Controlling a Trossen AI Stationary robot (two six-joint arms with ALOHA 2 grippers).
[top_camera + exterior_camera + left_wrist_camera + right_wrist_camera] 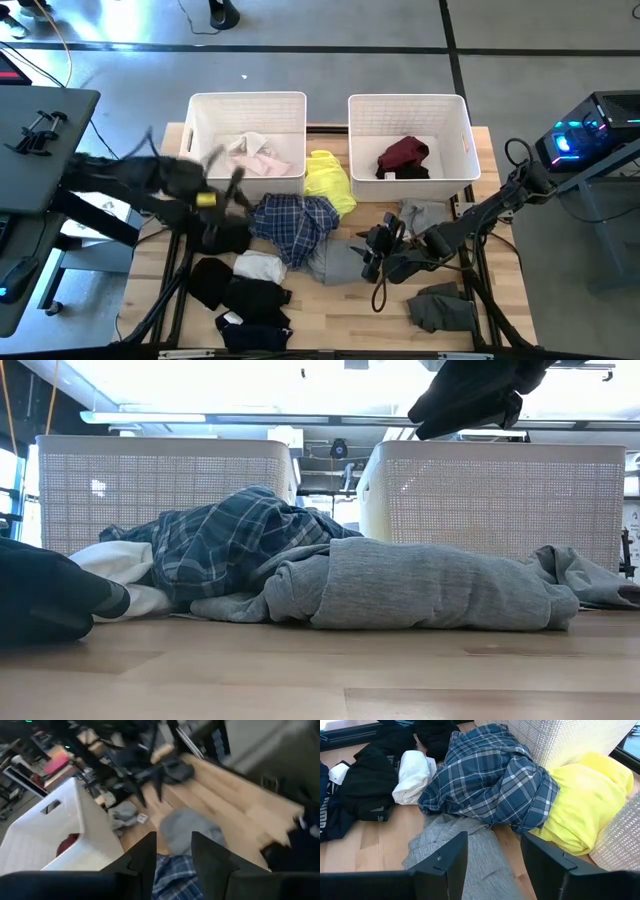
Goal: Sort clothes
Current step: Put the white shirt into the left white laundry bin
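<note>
Lying across the table, grey garment (430, 585), long axis left-right, right gripper (492, 857) fingers apart above it.

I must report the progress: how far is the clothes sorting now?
Done: a pink garment lies in the left bin, a maroon one in the right bin. In hand: nothing visibly held. Left: yellow, plaid, grey, white and black pieces remain on the table.

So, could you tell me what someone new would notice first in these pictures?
Probably the yellow garment, wedged between the two white bins at the table's back edge. Next, the blue plaid shirt heaped mid-table on a grey garment. The right gripper hovers open beside that pile, while the blurred left arm sits near the left bin.
</note>
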